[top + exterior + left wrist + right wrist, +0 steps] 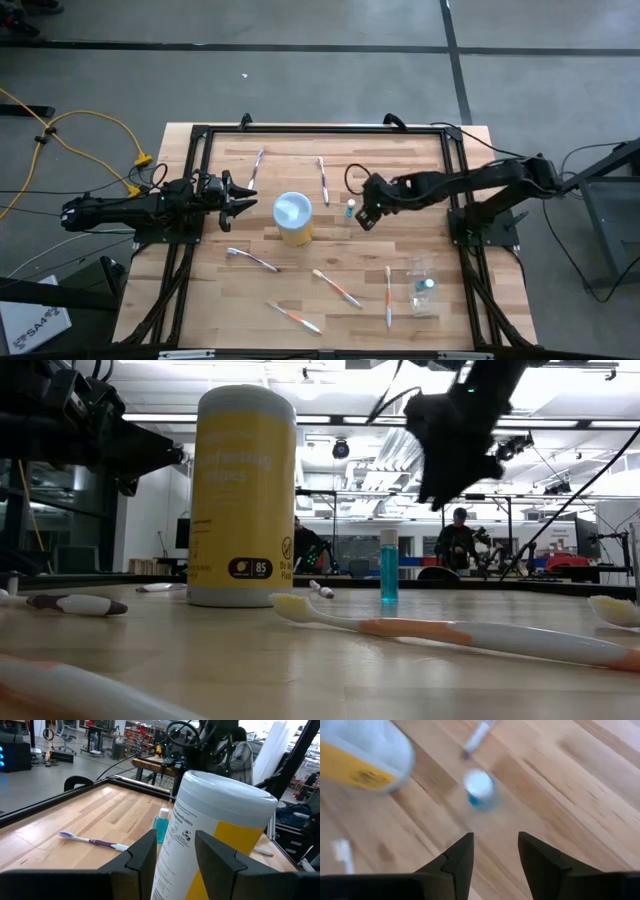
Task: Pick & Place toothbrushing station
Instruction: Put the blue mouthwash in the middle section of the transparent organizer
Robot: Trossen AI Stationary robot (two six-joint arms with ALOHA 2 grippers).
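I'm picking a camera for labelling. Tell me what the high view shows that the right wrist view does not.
Only the high view shows the left gripper open beside the yellow wipes canister, the clear holder cup near the table's front right, and the orange-handled toothbrushes. Both views show the small teal bottle lying just ahead of the open right gripper. Both show canister, bottle and wooden table.
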